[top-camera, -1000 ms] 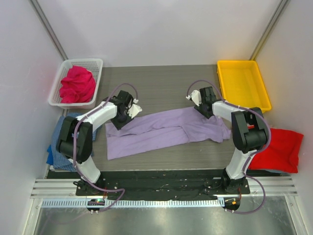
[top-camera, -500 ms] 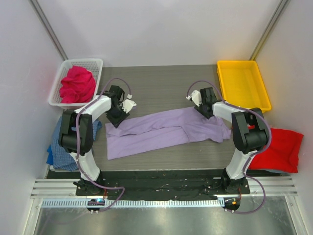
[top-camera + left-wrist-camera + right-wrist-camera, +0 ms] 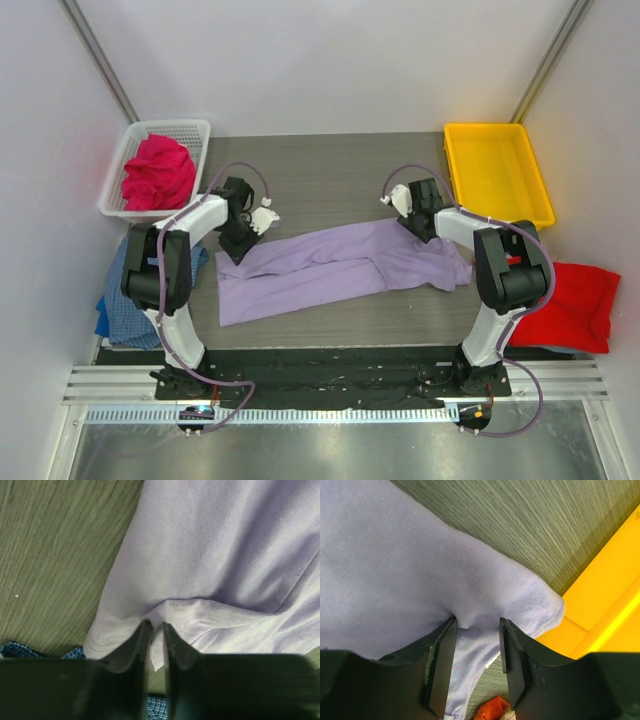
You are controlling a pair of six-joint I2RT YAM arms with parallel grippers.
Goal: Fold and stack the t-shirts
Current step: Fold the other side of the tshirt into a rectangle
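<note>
The lavender t-shirt (image 3: 330,265) lies spread in a long band across the table. My left gripper (image 3: 237,248) is at its upper left corner. In the left wrist view its jaws (image 3: 155,626) stand almost together, pinching a small fold of the lavender cloth (image 3: 210,570). My right gripper (image 3: 421,230) is at the shirt's upper right edge. Its fingers stand part open over the loose cloth (image 3: 420,565). The red t-shirt (image 3: 568,305) lies at the right, the pink t-shirt (image 3: 158,172) sits in the basket, and the blue checked t-shirt (image 3: 115,300) lies at the left.
The white mesh basket (image 3: 170,127) stands at the back left and the yellow tray (image 3: 495,170) at the back right. The tray's wall (image 3: 605,595) is close beside my right gripper. Blue checked cloth (image 3: 20,649) shows just past the shirt's corner.
My left gripper stayed at the lavender t-shirt's upper left corner and narrowed its jaws on a fold there. The right arm stayed still.
</note>
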